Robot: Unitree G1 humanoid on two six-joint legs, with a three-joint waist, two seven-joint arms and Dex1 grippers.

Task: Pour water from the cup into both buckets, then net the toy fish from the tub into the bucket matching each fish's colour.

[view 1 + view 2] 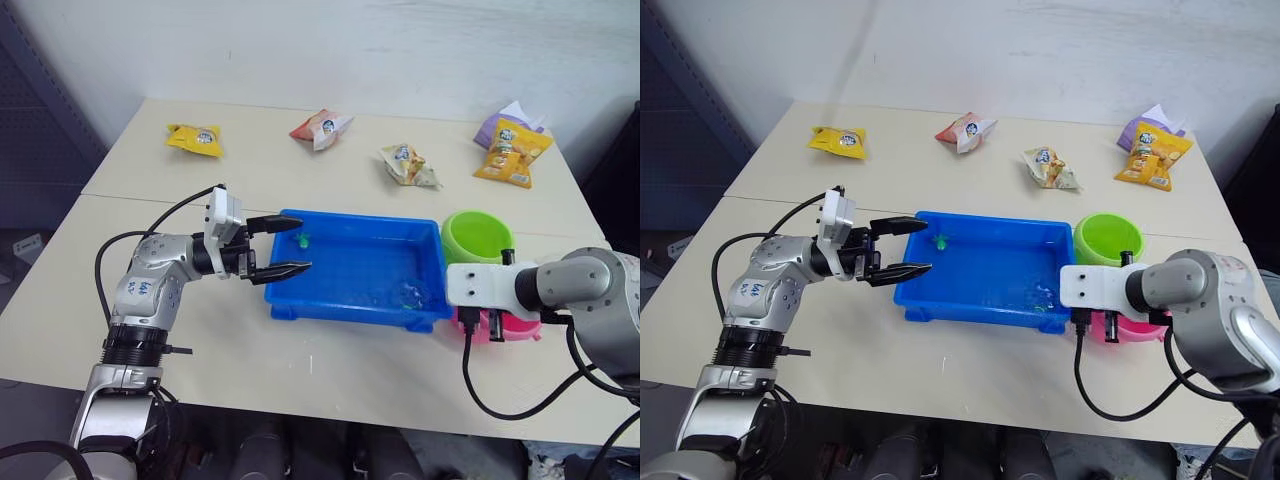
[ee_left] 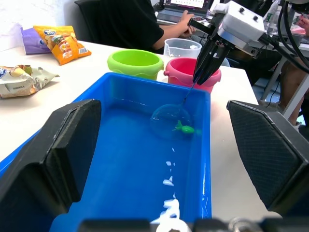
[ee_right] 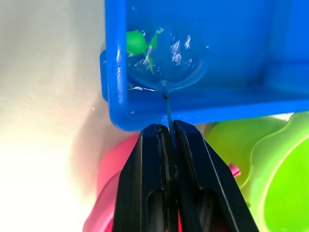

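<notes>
The blue tub [image 1: 300,310] holds water. My right gripper [image 3: 166,133] is shut on the net's thin handle, just outside the tub's right end and over the pink bucket [image 1: 517,326]. The net hoop [image 3: 166,63] is dipped in the water beside a green fish [image 3: 137,42]. Another green fish [image 1: 303,240] lies in the tub's far left corner. The lime green bucket [image 1: 477,237] stands behind the pink one. The clear cup [image 2: 181,47] stands beyond both buckets. My left gripper [image 1: 300,246] is open and empty, its fingers over the tub's left end.
Snack packets lie along the table's far side: yellow [image 1: 195,138], red and white [image 1: 322,127], pale [image 1: 408,165], orange [image 1: 512,152] and purple [image 1: 495,125]. A person [image 2: 130,24] sits at a laptop past the table's right end.
</notes>
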